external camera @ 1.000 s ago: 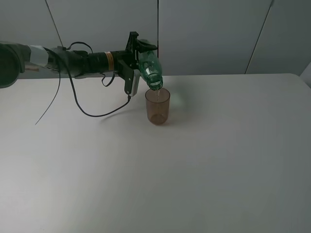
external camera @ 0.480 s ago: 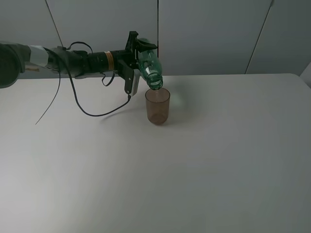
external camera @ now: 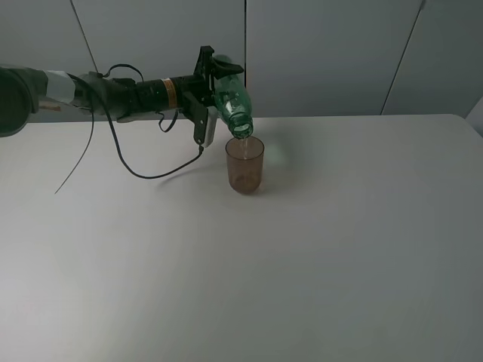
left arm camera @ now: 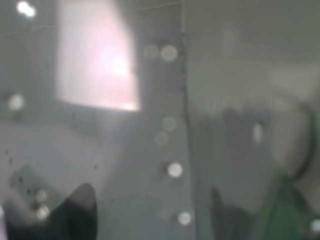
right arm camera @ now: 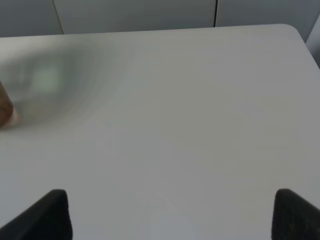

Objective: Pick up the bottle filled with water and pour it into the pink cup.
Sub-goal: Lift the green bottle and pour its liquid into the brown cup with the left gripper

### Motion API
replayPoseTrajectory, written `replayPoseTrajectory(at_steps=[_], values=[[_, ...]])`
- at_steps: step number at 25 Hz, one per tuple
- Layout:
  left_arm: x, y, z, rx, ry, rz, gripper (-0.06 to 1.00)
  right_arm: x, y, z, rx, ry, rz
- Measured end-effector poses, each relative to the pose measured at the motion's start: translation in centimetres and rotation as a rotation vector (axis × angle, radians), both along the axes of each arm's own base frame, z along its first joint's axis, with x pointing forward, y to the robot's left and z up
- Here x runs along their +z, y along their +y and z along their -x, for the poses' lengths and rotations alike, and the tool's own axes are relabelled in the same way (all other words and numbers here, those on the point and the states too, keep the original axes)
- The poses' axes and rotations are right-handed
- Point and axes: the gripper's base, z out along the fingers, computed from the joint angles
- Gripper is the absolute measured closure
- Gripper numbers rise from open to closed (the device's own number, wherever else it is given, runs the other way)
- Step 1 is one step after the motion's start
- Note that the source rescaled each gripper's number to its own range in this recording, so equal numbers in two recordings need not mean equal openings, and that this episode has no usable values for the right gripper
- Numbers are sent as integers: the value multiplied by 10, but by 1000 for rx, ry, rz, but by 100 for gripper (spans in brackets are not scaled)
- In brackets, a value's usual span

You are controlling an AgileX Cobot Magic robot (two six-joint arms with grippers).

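My left gripper (external camera: 217, 75) is shut on the base end of the green bottle (external camera: 231, 102) and holds it in the air. The bottle is tilted steeply, with its open neck pointing down just above the rim of the pink cup (external camera: 245, 166). The cup stands upright on the white table (external camera: 317, 249), right of the gripper. The left wrist view is blurred and shows a green patch of the bottle (left arm camera: 295, 215) and one dark finger (left arm camera: 77, 210). My right gripper (right arm camera: 172, 215) is open and empty, and the cup's edge (right arm camera: 4, 106) shows at the border of its view.
A black cable (external camera: 143, 172) loops from the left arm (external camera: 113, 92) down onto the table left of the cup. A grey panelled wall (external camera: 324, 53) runs along the table's far edge.
The bottle's neck has risen very slightly above the cup's rim. The left arm has barely moved.
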Motion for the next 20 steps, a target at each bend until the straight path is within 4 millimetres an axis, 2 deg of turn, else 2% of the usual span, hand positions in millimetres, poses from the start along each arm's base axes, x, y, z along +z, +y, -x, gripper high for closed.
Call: replayPoseTrajectory(at_steps=[13, 20], values=[[4, -1, 1, -14, -45, 24, 94, 0, 0, 0, 0, 0, 0], [5, -1, 1, -20, -130, -16, 94, 0, 0, 0, 0, 0, 0]])
